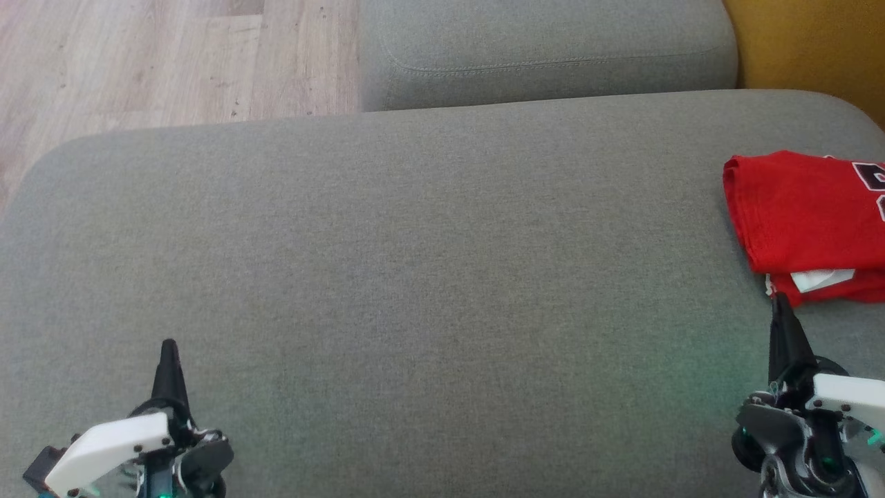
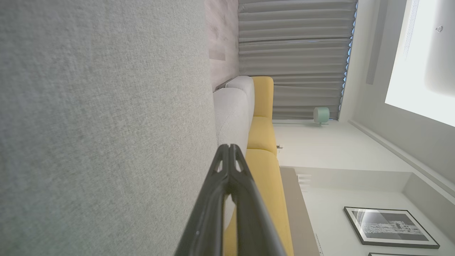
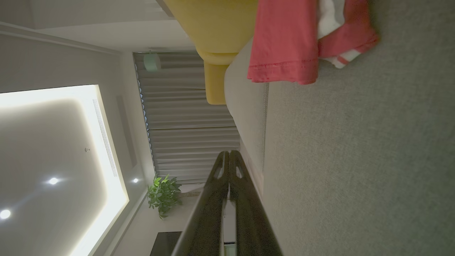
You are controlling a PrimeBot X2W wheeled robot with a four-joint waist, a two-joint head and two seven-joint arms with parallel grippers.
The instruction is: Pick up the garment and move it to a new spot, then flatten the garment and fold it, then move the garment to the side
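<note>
The garment [image 1: 809,221] is a red shirt with white trim, folded into a compact rectangle at the far right of the grey cushion [image 1: 429,277]; the right wrist view shows it as a red garment [image 3: 284,39] at the top. My right gripper [image 1: 780,299] is shut, empty, its tip just short of the garment's near edge. In its own view the right gripper [image 3: 229,153] has both fingers pressed together. My left gripper [image 1: 169,344] is shut and empty at the lower left, far from the garment. The left wrist view shows the left gripper [image 2: 228,146] beside the cushion.
A second grey cushion [image 1: 546,48] lies beyond the first one. Wooden floor [image 1: 138,62] is at the top left and a yellow seat [image 1: 816,48] at the top right. A wide stretch of bare cushion fabric lies between the two grippers.
</note>
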